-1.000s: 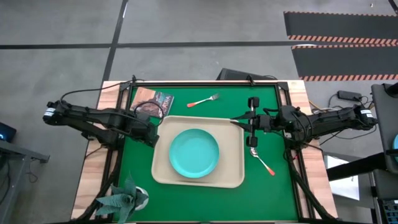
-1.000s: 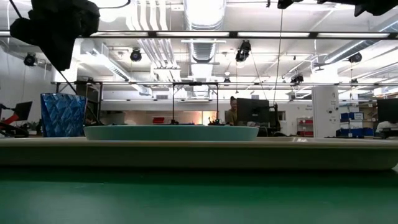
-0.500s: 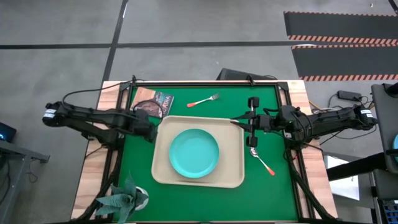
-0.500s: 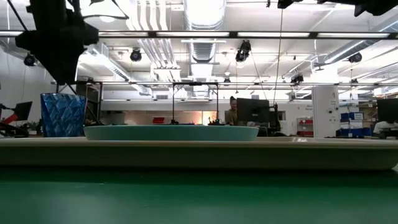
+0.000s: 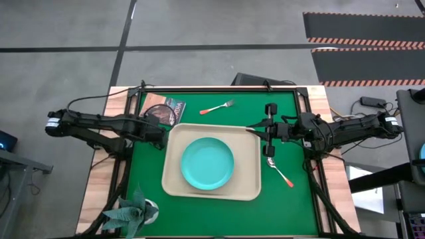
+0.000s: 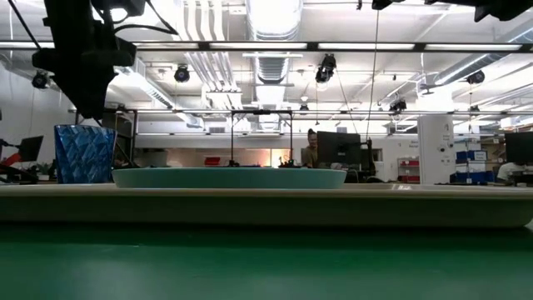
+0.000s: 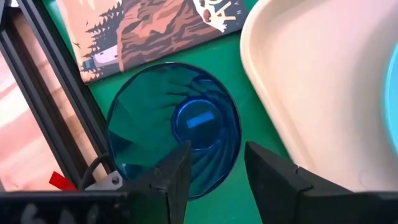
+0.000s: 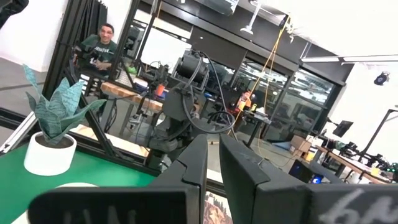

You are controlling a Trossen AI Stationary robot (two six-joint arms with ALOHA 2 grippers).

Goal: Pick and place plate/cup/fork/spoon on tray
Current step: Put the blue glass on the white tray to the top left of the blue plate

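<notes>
The teal plate (image 5: 207, 163) lies flat on the beige tray (image 5: 247, 179) in the middle of the green mat; both also show in the low view, the plate (image 6: 229, 177) on the tray (image 6: 266, 207). The blue cup (image 7: 174, 127) stands upright on the mat by the tray's far left corner (image 5: 157, 114). My left gripper (image 7: 217, 168) is open and empty, hovering above the cup's near side. The fork (image 5: 216, 107) lies beyond the tray. The spoon (image 5: 279, 170) lies right of the tray. My right gripper (image 5: 254, 129) is shut and empty at the tray's far right corner.
A printed picture card (image 5: 169, 107) lies on the mat behind the cup. A potted plant (image 5: 133, 211) stands at the near left corner. Black frame rails (image 7: 43, 93) run along the table's left side close to the cup.
My left gripper has gone toward the table's far edge, from over the tray's left rim to above the cup, opening as it went. My right arm and the tableware have kept still.
</notes>
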